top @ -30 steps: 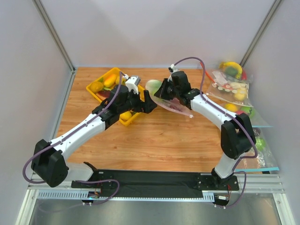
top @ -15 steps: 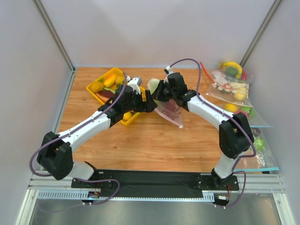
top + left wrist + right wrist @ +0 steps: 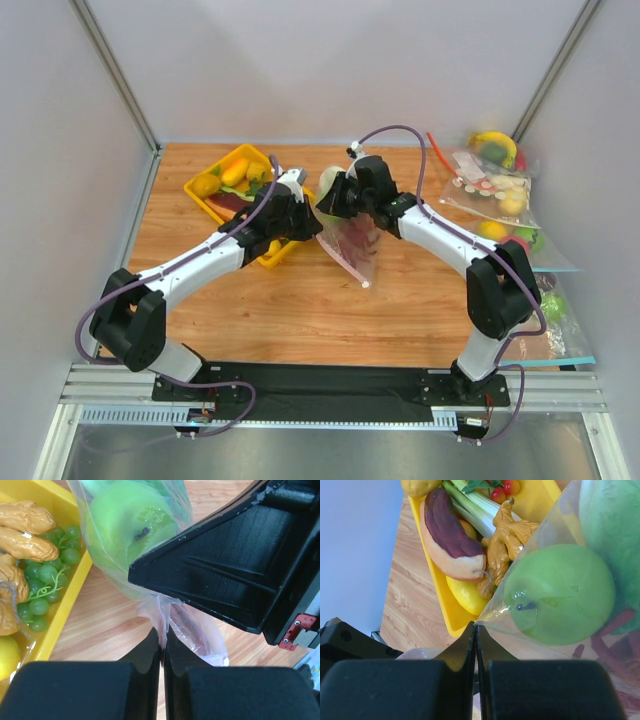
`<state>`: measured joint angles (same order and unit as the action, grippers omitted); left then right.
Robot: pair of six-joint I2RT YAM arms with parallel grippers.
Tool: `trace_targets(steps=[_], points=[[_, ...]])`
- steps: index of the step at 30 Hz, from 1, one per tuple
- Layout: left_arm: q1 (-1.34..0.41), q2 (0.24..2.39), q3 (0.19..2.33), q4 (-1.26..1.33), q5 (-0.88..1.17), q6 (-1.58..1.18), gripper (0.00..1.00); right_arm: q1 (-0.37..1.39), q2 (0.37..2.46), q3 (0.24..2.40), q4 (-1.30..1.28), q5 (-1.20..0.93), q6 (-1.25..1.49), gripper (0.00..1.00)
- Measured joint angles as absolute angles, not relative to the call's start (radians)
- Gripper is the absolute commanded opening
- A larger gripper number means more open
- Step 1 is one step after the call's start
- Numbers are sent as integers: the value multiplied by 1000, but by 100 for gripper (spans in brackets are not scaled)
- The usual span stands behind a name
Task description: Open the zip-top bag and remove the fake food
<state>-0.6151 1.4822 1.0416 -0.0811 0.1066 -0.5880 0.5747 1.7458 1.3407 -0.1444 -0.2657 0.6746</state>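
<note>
The zip-top bag [image 3: 352, 245] hangs off the table between my two grippers, sagging to a point. In the top view my left gripper [image 3: 308, 213] and right gripper [image 3: 328, 203] meet at its upper left corner. In the left wrist view the left gripper [image 3: 163, 640] is shut on a fold of the bag [image 3: 195, 630]. The right gripper [image 3: 475, 630] is shut on the bag's edge [image 3: 520, 625]. Inside the bag sit the fake food: a round green fruit [image 3: 560, 592], a lettuce head [image 3: 615, 520] and red lobster parts [image 3: 610, 635]. The zip strip shows along the bag's lower left edge.
A yellow tray [image 3: 207, 203] of toy foods stands just left of the grippers, with grapes [image 3: 47, 575] and a lemon [image 3: 465, 595] at its near rim. Other filled clear bags [image 3: 495, 190] lie along the right wall. Grey walls close the table on three sides.
My left gripper moved down to the bag and shut on it. The right gripper shifted slightly left, and the bag swung from lying slanted to hanging down.
</note>
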Motion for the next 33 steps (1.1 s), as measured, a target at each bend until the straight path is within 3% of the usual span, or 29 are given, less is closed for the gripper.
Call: trace_targets(steps=[2,5,6,9,12,23,33], points=[[-615,1487,1043,-81,107,-586,0,575,1744,1340,-147,-258,662,3],[-616,1489,1053,-91,115,-585,0,576,1731,1339,-165,-224,630,22],[-616,1490,1059,-96,115,-582,0,575,1720,1339,-173,-208,620,38],[-614,1489,1083,-106,121,-574,0,572,1659,1324,-197,-151,564,67],[-607,1489,1108,-119,131,-568,0,563,1566,1296,-220,-82,487,75],[-551,1489,1251,-212,198,-525,0,568,1180,1028,-183,39,222,75],[-507,1549,1351,-231,281,-517,0,695,1114,973,-181,-28,77,72]])
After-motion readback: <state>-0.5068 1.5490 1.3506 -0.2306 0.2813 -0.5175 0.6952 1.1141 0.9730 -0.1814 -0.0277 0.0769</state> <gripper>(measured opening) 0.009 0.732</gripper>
